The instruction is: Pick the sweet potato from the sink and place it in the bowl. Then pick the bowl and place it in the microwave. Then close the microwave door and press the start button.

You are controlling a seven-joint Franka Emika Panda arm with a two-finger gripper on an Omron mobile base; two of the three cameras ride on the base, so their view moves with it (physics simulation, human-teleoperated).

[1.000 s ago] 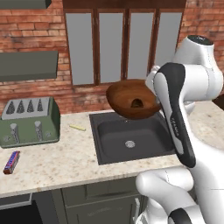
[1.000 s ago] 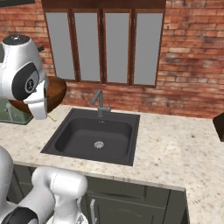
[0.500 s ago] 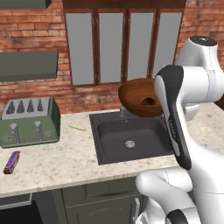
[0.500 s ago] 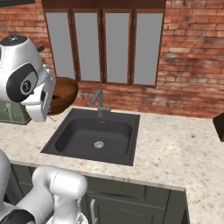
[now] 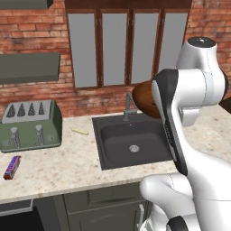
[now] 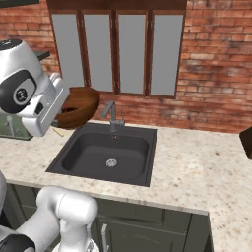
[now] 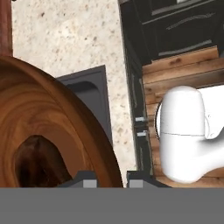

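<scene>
Item: the bowl (image 6: 78, 106), wide, round, glossy reddish-brown wood. We find it in the air above the sink (image 6: 106, 152), near the faucet (image 6: 113, 115), carried on the arm and clear of the counter (image 5: 58, 167). In the hand view its rim (image 7: 94, 144) runs up between the two dark fingertips (image 7: 89, 183) at the bottom edge.

Item: the gripper (image 7: 109, 181), narrowed to a small gap and pinching the bowl by its rim wall, one finger inside, one outside, as we read it.

Item: the sweet potato (image 7: 37, 159), a dark brown lump lying low inside the bowl, close to the gripped side.

Handling, our judgement: stiff wood, no give, so the pinch holds its shape; the gloss makes the rim slippery, and a hold at one edge leaves the far side hanging, so the bowl tends to tilt. The potato is loose and can roll. We keep the rim level and the swing slow.

Also present: green-grey toaster (image 5: 29, 128), wrapped candy bar (image 5: 12, 167), both well apart from the sink.
</scene>
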